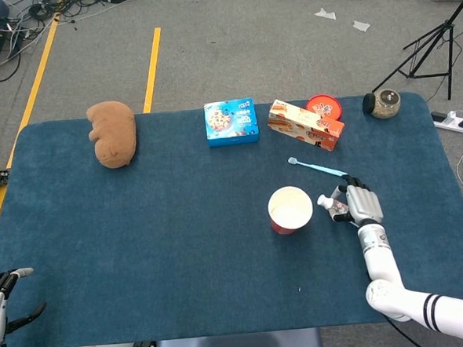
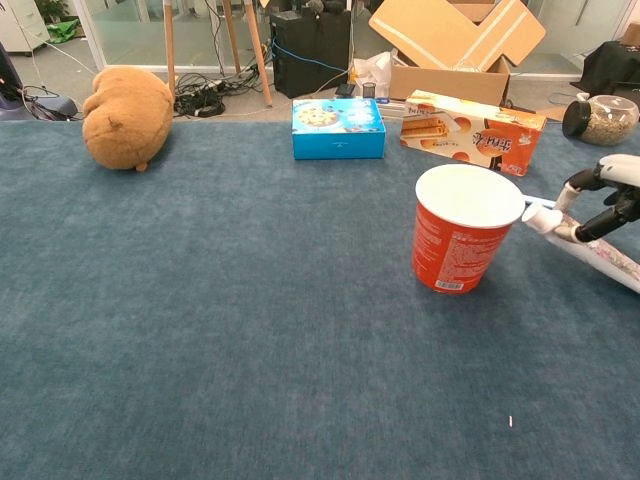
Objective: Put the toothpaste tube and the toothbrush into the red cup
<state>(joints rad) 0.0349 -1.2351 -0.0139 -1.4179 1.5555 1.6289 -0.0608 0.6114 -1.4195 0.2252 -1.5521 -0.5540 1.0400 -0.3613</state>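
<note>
Right hand [image 1: 361,203], fingers closed around the toothpaste tube [image 2: 585,240], which we see lifted off the table at its capped end, the cap just beside the red cup [image 2: 467,228] and well below its rim. We judge this to be the first step in hand: the tube is grasped and raised but not yet over the mouth. The next move, as we read it, calls for lifting the capped end up above the rim and tipping the tube down into the cup without knocking it. The toothbrush [image 1: 317,167] lies flat on the blue table [image 1: 180,239], behind the cup and apart from it, untouched. The cup stands upright; its interior shows only pale lining, so we take it as empty. Left hand [image 1: 1,291], at the table's near left corner, fingers apart, holding nothing.
</note>
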